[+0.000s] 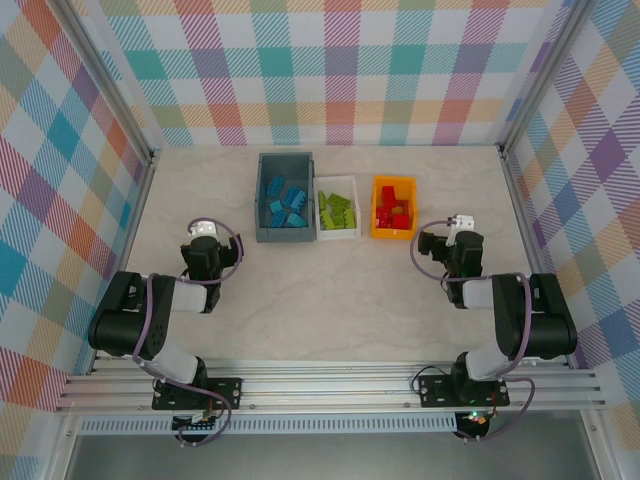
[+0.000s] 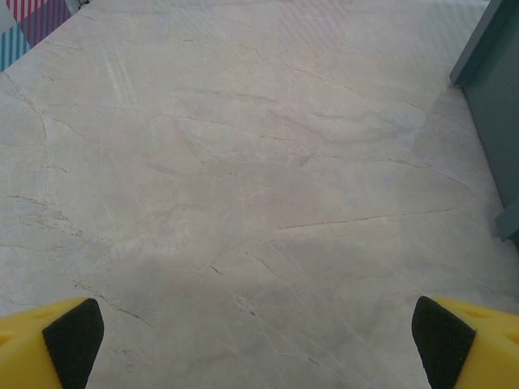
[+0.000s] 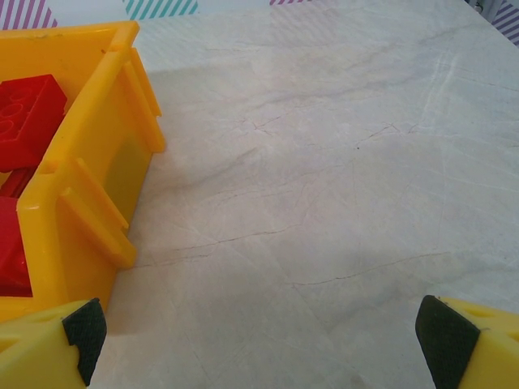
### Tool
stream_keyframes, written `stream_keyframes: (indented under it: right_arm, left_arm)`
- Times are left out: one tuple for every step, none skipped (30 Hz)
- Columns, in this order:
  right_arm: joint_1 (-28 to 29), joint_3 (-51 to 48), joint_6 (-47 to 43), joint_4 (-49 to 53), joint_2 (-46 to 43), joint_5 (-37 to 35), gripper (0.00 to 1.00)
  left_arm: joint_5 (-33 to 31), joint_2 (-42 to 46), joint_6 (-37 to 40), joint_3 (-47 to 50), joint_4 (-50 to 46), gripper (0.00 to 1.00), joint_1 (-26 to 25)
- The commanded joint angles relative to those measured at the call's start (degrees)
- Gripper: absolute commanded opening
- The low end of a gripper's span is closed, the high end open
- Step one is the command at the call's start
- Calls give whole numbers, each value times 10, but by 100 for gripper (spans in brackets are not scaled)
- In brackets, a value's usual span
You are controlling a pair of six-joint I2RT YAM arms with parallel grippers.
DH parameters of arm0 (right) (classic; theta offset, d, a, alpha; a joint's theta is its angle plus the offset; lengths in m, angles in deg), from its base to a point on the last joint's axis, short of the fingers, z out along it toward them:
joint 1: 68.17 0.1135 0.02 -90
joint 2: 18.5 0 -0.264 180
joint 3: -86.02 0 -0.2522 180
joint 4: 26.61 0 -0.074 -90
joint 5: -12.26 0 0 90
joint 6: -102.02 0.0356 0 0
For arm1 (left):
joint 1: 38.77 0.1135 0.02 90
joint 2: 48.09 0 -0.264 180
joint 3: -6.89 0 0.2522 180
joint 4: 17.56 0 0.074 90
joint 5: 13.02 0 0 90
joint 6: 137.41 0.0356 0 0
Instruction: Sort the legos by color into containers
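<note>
We locate the legos inside three containers ahead of both sets of jaws: blue legos (image 1: 285,205) in the grey-blue bin (image 1: 259,200), green legos (image 1: 336,210) in the white bin (image 1: 337,180), and red legos (image 1: 393,212) in the orange-yellow bin (image 1: 374,210). The bricks overlap, so we cannot count them exactly; each bin holds several.

In the right wrist view, the orange-yellow bin sits just ahead of the left finger, cut off by the frame edge. In the left wrist view, a cropped wall of the grey-blue bin lies ahead and right of the jaws.

The left gripper (image 2: 258,344) and right gripper (image 3: 266,336) both stand spread wide, holding nothing, with bare table (image 2: 243,162) between the fingers.
</note>
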Motion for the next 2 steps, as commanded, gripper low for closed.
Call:
stream_keyframes:
  right_arm:
    - [-1,11,-7,-16,1,13,100]
    - [-2,11,-7,-16,1,14,100]
  left_arm:
    - [5,2,5,-7,16,100,7]
    - [6,1,5,-7,16,100,7]
